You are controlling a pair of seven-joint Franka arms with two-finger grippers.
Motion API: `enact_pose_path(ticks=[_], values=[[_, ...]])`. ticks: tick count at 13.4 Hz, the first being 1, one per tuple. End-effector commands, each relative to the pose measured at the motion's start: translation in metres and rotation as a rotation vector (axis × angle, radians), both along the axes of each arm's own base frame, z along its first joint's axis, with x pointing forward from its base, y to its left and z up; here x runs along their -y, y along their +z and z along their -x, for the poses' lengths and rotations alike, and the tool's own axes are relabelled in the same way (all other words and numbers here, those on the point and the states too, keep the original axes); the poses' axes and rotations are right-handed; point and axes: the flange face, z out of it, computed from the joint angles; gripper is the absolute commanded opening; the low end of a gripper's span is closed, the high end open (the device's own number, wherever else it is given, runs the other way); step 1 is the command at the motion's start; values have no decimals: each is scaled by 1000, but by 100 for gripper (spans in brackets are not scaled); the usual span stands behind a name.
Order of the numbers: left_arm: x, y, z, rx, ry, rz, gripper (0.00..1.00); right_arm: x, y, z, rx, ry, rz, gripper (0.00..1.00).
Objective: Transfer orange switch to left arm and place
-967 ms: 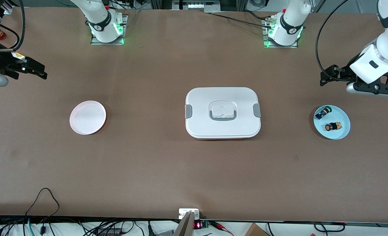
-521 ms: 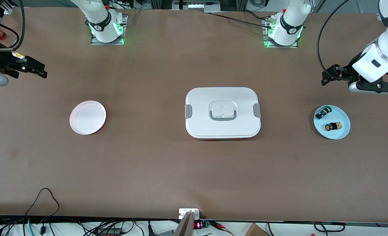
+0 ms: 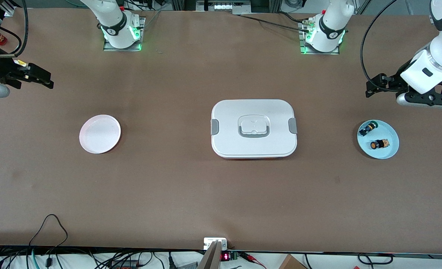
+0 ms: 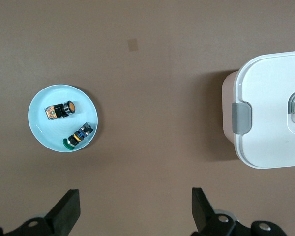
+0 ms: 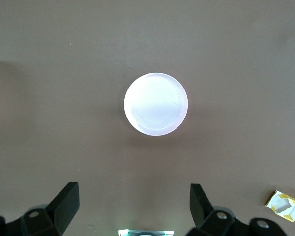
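The box point(image 3: 254, 128) is positioned at the centre of the table point(image 3: 191, 194). The orange switch point(image 3: 379, 144) is located on the light blue plate point(image 3: 391, 151), beside a blue-green switch point(image 3: 368, 128). The left gripper point(image 4: 135, 216) is held released above the table near this plate. The right gripper point(image 5: 134, 214) is held released above the table near the white plate point(image 3: 99, 133).

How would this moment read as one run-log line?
orange switch: on blue plate | left gripper: open, above table | right gripper: open, waiting

The box point(image 3: 254, 128) lies between two plates point(image 3: 99, 133), both switches point(image 3: 378, 144) on the plate point(image 3: 391, 149) toward the left arm's end.
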Motion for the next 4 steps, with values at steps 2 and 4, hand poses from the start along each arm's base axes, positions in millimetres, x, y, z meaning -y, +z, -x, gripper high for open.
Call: enact_pose_path(ticks=[2,4], values=[[7,9,3,2,3,8,100,1,6,2,-7,9,-4,100],[6,9,3,1,4,8,100,0,5,1,-9,12,-4,100]])
